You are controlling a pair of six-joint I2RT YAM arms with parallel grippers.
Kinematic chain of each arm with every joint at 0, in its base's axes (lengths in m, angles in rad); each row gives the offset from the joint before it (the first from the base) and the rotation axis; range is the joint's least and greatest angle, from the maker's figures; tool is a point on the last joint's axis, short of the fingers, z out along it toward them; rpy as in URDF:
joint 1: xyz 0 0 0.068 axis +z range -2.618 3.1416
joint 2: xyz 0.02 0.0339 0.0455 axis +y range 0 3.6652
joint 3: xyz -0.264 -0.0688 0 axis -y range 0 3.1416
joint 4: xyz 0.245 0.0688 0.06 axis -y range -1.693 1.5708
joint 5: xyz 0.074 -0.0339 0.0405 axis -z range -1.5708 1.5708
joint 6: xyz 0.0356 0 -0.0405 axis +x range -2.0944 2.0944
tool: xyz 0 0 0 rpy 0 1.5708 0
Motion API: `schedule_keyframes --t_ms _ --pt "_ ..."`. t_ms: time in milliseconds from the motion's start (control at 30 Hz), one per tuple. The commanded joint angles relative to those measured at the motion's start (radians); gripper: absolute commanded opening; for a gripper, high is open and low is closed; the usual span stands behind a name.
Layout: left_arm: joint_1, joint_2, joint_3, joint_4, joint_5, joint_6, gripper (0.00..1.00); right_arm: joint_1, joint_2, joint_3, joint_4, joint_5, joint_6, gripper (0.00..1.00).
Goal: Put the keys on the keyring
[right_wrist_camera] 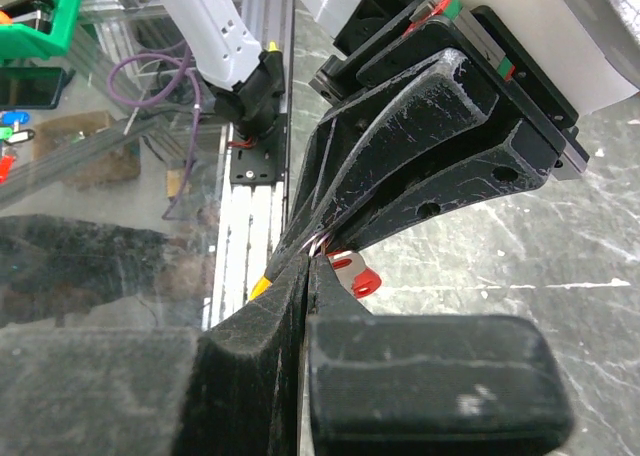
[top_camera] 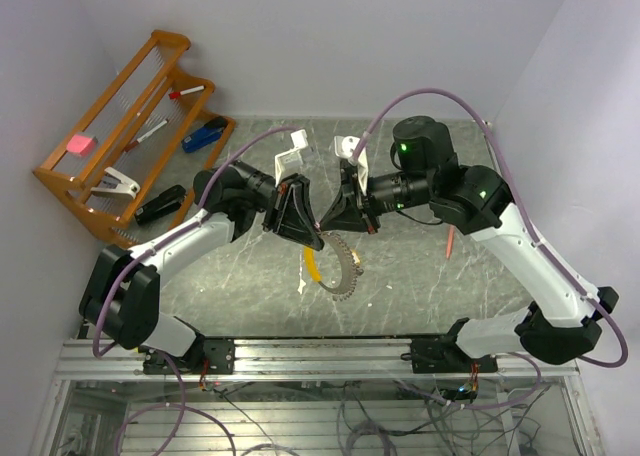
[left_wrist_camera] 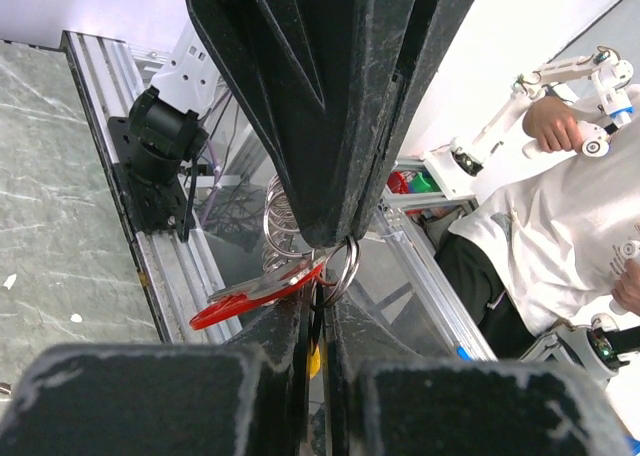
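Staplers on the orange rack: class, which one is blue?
The blue stapler, farthest back on the rack; the black stapler and the white stapler lie nearer the front.

Keyring point(top_camera: 351, 264) top perhaps hidden behind left gripper point(top_camera: 316, 241) and right gripper point(top_camera: 327, 224).

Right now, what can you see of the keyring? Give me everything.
The keyring is a silvery metal ring with a coiled, beaded look and a curved yellow-orange tag beside it. It hangs from the meeting tips of the left gripper and right gripper, and both pairs of jaws appear shut at its top. In the left wrist view a red-headed key dangles against its coils. I cannot tell whether the key is threaded on.
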Motion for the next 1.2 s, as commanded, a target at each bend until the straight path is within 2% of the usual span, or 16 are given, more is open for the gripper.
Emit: schedule_keyframes --t_ms 0,233,633,1167 --pt "-0.032 -0.014 -0.009 0.214 0.025 -0.143 0.07 -0.022 0.033 0.031 0.11 0.024 0.034 0.0" --pt "-0.031 0.015 -0.016 0.347 0.026 -0.238 0.07 -0.052 0.041 0.042 0.127 0.003 0.1 0.0" --pt "-0.031 0.015 -0.016 0.351 0.025 -0.219 0.07 -0.083 0.053 0.044 0.128 -0.061 0.146 0.0" --pt "-0.039 0.005 -0.02 0.349 0.026 -0.218 0.07 -0.152 0.084 0.025 0.173 -0.178 0.295 0.0"
